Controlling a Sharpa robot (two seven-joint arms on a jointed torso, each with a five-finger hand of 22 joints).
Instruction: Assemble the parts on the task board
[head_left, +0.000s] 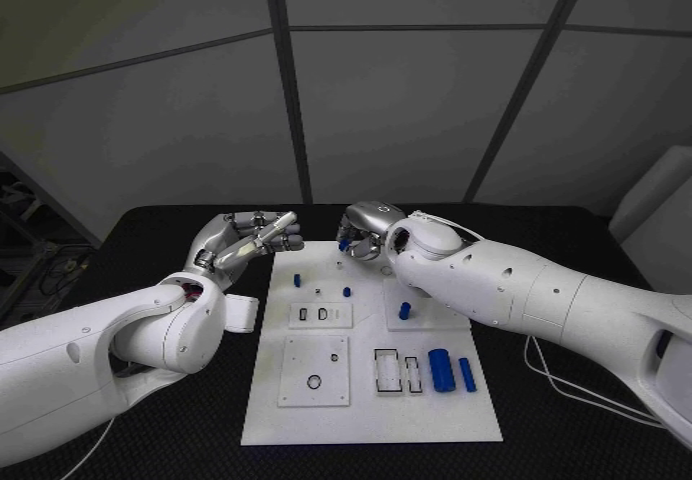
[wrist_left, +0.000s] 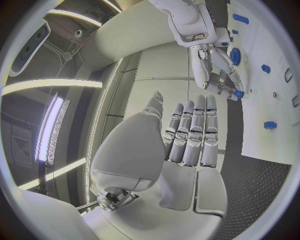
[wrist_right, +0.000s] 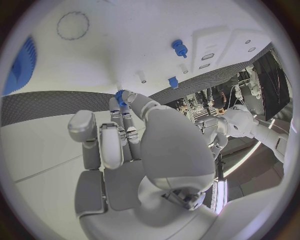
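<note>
Silver left hand (head_left: 248, 240) raised beside board's (head_left: 368, 425) far left corner, fingers (wrist_left: 195, 135) straight, close together, holding nothing. Right hand (head_left: 368, 232) at far edge, fingers (wrist_right: 122, 122) pinching small blue part (wrist_right: 119, 98). More blue parts (head_left: 450, 373) lying on board's near right, over black tabletop (head_left: 577, 420).

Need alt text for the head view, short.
Two white robot arms reach over a white task board on a black table; the right hand pinches a small blue part at the board's far edge, while the left hand is raised beside the board, holding nothing. Two blue cylinders lie near the board's right side.
</note>
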